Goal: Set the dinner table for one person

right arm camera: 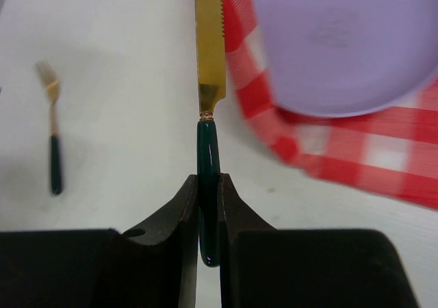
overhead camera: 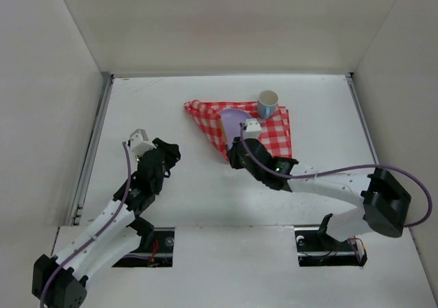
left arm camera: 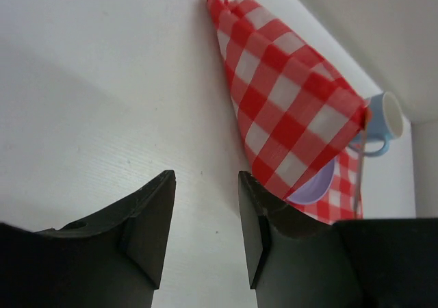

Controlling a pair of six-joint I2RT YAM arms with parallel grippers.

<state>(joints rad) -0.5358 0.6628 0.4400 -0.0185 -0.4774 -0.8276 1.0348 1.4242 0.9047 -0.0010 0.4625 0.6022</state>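
Note:
My right gripper (right arm camera: 209,179) is shut on the dark green handle of a gold-bladed knife (right arm camera: 209,48). The knife points away beside the left edge of a lilac plate (right arm camera: 335,41). The plate lies on a red-and-white checkered cloth (right arm camera: 356,150). A gold fork with a green handle (right arm camera: 52,137) lies on the white dinner table (overhead camera: 157,103), left of the knife. In the top view the right gripper (overhead camera: 234,156) is at the cloth's near corner (overhead camera: 274,133). My left gripper (overhead camera: 170,150) is open and empty over bare table, left of the cloth; its jaws (left arm camera: 205,178) stand apart.
A blue cup (overhead camera: 267,104) stands on the cloth's far side, behind the plate (overhead camera: 234,120); it also shows in the left wrist view (left arm camera: 380,123). Metal rails (overhead camera: 92,144) run along the table's side edges, with white walls around.

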